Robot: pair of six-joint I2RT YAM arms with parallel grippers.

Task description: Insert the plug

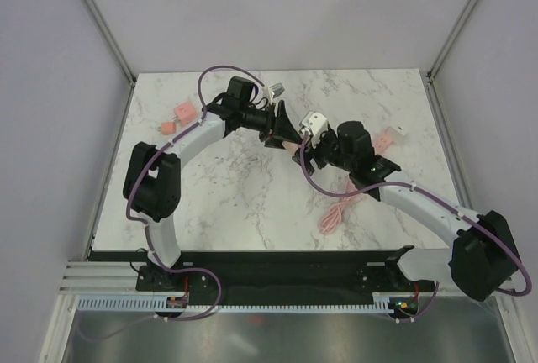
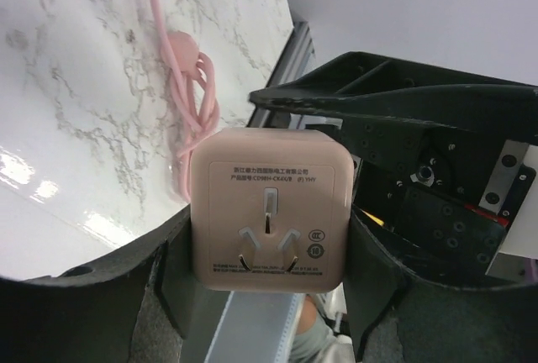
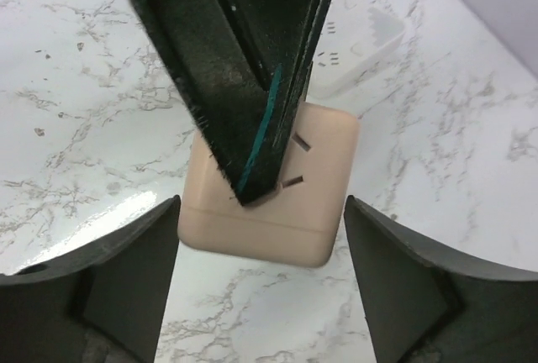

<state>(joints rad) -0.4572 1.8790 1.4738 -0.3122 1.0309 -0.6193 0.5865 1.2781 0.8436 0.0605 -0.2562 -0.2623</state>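
A pink cube plug with three metal prongs facing the camera sits between the left gripper's fingers, held above the marble table. In the top view it is a small pink patch mid-table at the left gripper. My right gripper is open and empty, its jaws wide apart on either side of the same pink plug, which hangs just beyond them. A black left finger crosses in front of it. The right gripper faces the left one closely. A white socket block lies on the table behind.
A coiled pink cable lies on the marble near the right forearm and also shows in the left wrist view. Two small pink pieces lie at the far left, and a pink and white piece at the far right.
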